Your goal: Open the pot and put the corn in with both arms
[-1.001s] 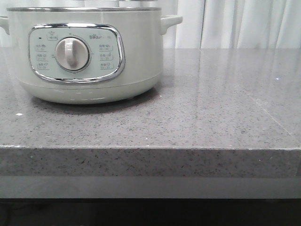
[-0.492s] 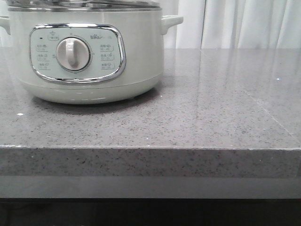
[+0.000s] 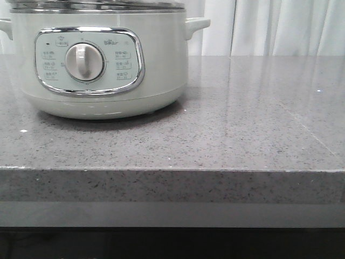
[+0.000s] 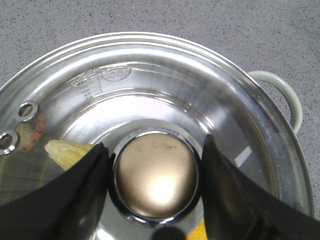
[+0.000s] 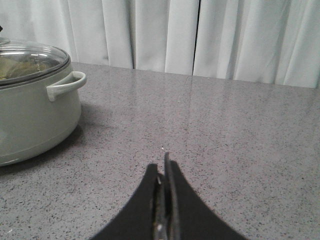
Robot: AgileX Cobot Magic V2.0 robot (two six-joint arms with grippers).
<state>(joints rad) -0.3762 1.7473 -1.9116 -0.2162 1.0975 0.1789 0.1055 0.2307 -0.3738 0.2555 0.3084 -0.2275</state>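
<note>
The pale grey-green pot (image 3: 108, 70) stands at the left of the stone counter, its steel-rimmed glass lid (image 3: 97, 5) resting on its rim. In the left wrist view my left gripper (image 4: 155, 145) has its black fingers (image 4: 85, 175) pressed against both sides of the lid's round metal knob (image 4: 156, 182). The yellow corn (image 4: 65, 152) shows through the glass, inside the pot. My right gripper (image 5: 164, 165) is shut and empty, well above the counter to the right of the pot (image 5: 30, 120). Neither gripper shows in the front view.
The grey speckled counter (image 3: 242, 124) runs to a front edge (image 3: 172, 170) near the camera. White curtains (image 3: 280, 27) hang behind it. The pot's small side handle (image 5: 67, 82) sticks out toward my right gripper.
In the front view the lid has come down onto the pot's rim. The pot has shifted very slightly to the right.
</note>
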